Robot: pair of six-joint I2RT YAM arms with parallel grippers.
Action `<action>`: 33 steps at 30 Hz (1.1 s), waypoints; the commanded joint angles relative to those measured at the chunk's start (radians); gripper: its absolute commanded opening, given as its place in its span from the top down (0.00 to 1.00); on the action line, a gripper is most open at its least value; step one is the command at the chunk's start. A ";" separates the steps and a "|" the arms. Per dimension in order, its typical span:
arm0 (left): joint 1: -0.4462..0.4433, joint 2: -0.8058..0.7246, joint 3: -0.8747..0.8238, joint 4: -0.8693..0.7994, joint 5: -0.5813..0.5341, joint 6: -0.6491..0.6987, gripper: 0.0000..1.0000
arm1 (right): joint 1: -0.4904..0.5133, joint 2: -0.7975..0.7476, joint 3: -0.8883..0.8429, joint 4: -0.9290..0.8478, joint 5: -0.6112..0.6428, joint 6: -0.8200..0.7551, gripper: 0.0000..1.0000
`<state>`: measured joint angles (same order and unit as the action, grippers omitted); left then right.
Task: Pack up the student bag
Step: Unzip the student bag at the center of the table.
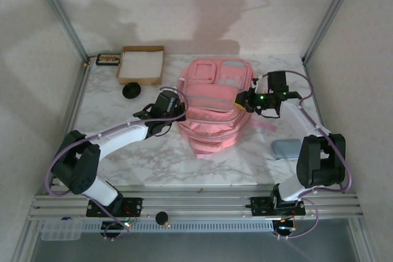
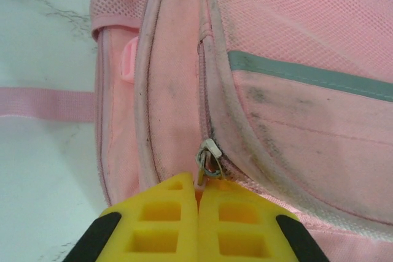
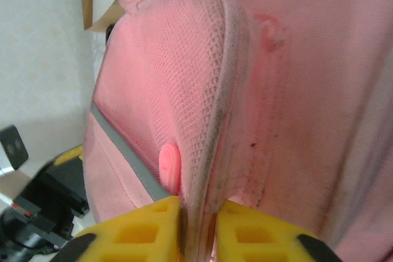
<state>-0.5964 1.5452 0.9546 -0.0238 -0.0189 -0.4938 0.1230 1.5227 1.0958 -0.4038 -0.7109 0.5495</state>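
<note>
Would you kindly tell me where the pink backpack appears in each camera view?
Top external: backpack mid-table, between left gripper and right gripper.
Left wrist: centre and right, zip pull at the shut left gripper's tips.
Right wrist: centre and right, its rim between the right gripper's fingers.
Shared landmark: the grey stripe, seen in both wrist views.

Soft, even light from above falls on the white marble table (image 1: 123, 157), which is bright and free of hard glare. Broad, faint grey shadows spread over the back wall (image 1: 184, 4) beyond the table's far edge. In the left wrist view the student bag (image 2: 295, 121) and its zip pull (image 2: 209, 154) are crisp, while the table along the left edge is washed pale. In the right wrist view the bag's mesh (image 3: 184, 78) is sharp, and the background at the left is blurred and overexposed.
</note>
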 commanded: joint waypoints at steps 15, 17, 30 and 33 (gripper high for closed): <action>-0.033 0.033 0.037 -0.062 -0.107 0.030 1.00 | 0.175 -0.192 -0.303 0.440 0.106 0.523 0.44; -0.036 0.032 0.039 -0.065 -0.111 0.032 1.00 | 0.184 -0.177 -0.272 0.434 0.131 0.520 0.45; -0.042 0.031 0.046 -0.068 -0.106 0.030 1.00 | 0.302 -0.167 -0.258 0.539 0.329 0.674 0.52; -0.045 0.038 0.054 -0.071 -0.116 0.031 1.00 | 0.364 -0.122 -0.249 0.579 0.423 0.722 0.43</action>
<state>-0.6281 1.5959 0.9745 -0.0643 -0.1055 -0.4709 0.4412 1.3609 0.8360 0.0666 -0.4038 1.1999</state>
